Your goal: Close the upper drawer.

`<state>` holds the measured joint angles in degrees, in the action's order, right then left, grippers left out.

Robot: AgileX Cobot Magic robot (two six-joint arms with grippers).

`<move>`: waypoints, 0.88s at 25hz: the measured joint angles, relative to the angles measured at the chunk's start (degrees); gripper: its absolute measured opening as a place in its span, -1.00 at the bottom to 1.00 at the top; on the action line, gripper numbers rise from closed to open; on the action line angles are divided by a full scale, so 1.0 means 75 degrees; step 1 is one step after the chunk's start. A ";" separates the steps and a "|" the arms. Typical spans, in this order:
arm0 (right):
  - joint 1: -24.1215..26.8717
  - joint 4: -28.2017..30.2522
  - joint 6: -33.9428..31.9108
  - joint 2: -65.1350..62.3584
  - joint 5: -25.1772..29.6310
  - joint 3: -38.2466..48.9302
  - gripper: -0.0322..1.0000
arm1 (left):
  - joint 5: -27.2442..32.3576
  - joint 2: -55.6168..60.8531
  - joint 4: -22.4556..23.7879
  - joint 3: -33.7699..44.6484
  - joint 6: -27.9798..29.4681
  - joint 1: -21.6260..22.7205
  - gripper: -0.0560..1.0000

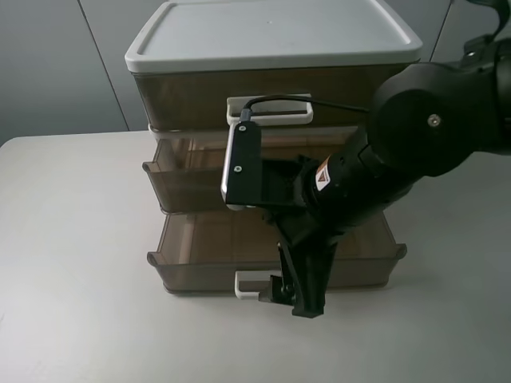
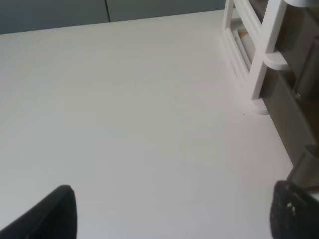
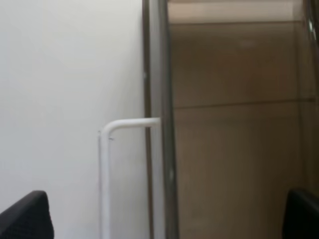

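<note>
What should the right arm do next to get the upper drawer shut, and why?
Probably raise the right gripper and bring it to the upper drawer's front. Its open fingers hang down by the lowest drawer's handle, a tier too low, while the upper drawer stands partly pulled out.

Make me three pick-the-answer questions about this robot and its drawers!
1. Where is the right hand?
A) high in the air
B) at the lowest drawer's front
C) out of sight

2. What colour is the lowest drawer's handle?
A) white
B) red
C) black

3. How is the upper drawer?
A) fully shut
B) taken out
C) partly pulled out

Answers:
1 B, it hangs right by that front.
2 A, a white loop shows there.
3 C, its front sticks out past the top drawer.
</note>
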<state>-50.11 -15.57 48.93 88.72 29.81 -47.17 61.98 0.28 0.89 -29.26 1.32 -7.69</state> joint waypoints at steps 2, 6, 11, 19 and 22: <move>0.0086 0.0046 0.0000 0.0048 -0.0089 -0.0137 0.42 | 0.0000 0.0000 0.0000 0.0000 0.0000 0.0000 0.51; 0.0218 0.0192 0.0017 0.0244 -0.0223 -0.0164 0.42 | 0.0000 0.0000 0.0000 0.0000 0.0000 0.0000 0.51; 0.0341 0.0340 0.0043 0.0368 -0.0406 -0.0164 0.42 | 0.0000 0.0000 0.0000 0.0000 0.0000 0.0000 0.51; 0.0552 0.0598 0.0059 0.0509 -0.0929 -0.0242 0.42 | 0.0000 0.0000 0.0000 0.0000 -0.0014 0.0000 0.51; 0.0552 0.0598 0.0075 0.0578 -0.1066 -0.0242 0.42 | 0.0000 0.0000 0.0000 0.0000 -0.0029 0.0000 0.51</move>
<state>-45.97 -11.09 49.49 93.05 21.81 -48.98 61.98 0.28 0.89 -29.26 1.10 -7.69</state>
